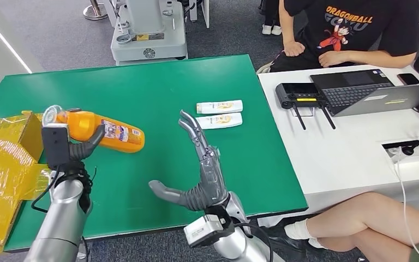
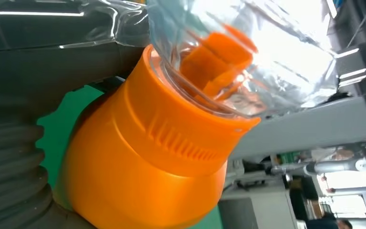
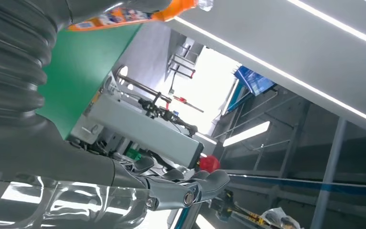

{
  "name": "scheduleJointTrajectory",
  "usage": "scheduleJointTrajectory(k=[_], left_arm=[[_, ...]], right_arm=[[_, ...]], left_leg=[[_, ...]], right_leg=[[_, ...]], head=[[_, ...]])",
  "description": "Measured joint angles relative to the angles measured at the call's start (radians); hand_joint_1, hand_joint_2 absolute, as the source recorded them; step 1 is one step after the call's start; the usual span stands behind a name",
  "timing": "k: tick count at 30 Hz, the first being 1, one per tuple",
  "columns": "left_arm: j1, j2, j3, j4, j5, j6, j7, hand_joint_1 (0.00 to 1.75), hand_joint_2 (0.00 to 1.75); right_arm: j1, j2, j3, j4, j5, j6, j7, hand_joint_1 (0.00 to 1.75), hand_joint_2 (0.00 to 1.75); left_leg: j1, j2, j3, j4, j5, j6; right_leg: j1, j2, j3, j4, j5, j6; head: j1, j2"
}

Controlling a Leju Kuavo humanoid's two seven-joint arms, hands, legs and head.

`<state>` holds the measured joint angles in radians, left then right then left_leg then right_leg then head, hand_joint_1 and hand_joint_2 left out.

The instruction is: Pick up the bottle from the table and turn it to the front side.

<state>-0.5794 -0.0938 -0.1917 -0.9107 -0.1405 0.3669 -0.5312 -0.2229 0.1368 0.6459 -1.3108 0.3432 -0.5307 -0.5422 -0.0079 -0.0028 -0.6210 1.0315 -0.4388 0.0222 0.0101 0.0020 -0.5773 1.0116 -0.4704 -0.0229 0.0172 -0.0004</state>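
- Green surface [image 1: 158,109] carries two white tubes [image 1: 219,114] at mid-far side.
- Orange bottle [image 1: 101,131] lies well away from the tubes, long axis sideways, cap inside the left hand [image 1: 68,147], fingers wrapped around it.
- Right hand [image 1: 199,169] hovers nearer the tubes, fingers spread, holding nothing.

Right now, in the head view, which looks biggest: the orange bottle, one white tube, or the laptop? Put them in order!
Largest to smallest as they look:
1. Laptop, though its edge is cut off.
2. Orange bottle, held by the left hand.
3. The two white tubes; they look about alike, so I won't rank them.
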Motion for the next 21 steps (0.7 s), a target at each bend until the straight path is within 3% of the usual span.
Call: scheduleJointTrajectory(k=[13,21], left_arm=[[-0.075,0.284,0.019,-0.094,-0.272,-0.017,0.054,1.75,1.75],[-0.13,0.441,-0.028,-0.096,-0.571,-0.047,0.097,1.75,1.75]], right_arm=[[0.108,-0.031,0.015,-0.068,-0.009,0.0,-0.013,0.0,1.75],[0.142,-0.033,0.014,-0.104,0.009,0.014,-0.004,0.0,1.75]], left_leg=[[0.001,0.001,0.0,0.0,0.001,-0.001],[0.001,0.005,0.0,0.0,0.001,-0.001]], right_leg=[[0.0,0.001,-0.001,0.001,-0.001,-0.001],[0.0,0.005,-0.003,0.001,0.001,-0.003]], head=[[0.0,0.0],[0.0,0.0]])
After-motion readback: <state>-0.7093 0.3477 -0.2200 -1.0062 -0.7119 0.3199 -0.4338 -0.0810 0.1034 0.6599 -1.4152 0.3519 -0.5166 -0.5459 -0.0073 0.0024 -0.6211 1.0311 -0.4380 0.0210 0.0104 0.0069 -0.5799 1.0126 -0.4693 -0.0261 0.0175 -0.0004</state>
